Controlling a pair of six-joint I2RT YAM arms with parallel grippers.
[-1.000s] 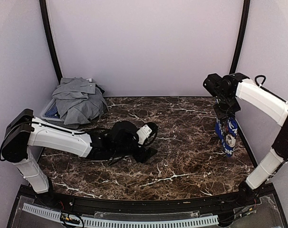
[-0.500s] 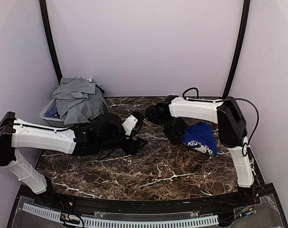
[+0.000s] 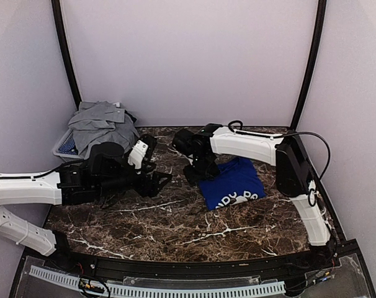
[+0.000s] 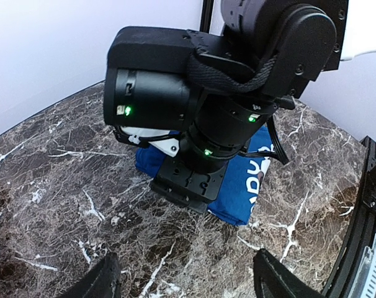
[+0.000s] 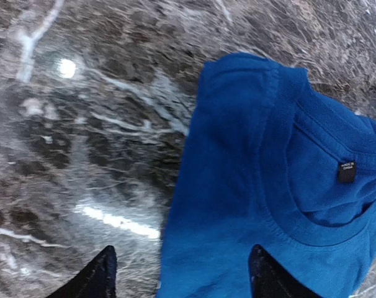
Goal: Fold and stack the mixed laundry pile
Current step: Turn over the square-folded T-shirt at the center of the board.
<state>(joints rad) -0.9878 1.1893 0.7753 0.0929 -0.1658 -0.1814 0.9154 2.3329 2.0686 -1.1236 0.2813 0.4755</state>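
Item: royal-blue T-shirt (image 3: 232, 184), white print at its near edge, ribbed collar, small dark label (image 5: 346, 171). It lay flat on the marble table (image 3: 175, 223), right of centre. The right gripper (image 5: 183, 279) was spread wide over the collar end, holding nothing. The left gripper (image 4: 188, 282) was also wide and empty. Grey garments (image 3: 101, 127) were heaped on the basket (image 3: 64, 146), far left.

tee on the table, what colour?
Royal blue T-shirt, white print; best in the top view.

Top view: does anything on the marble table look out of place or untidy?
Light-grey shirts hang in a crumpled heap over the grey mesh basket at far left. The royal-blue T-shirt lies flat but askew.
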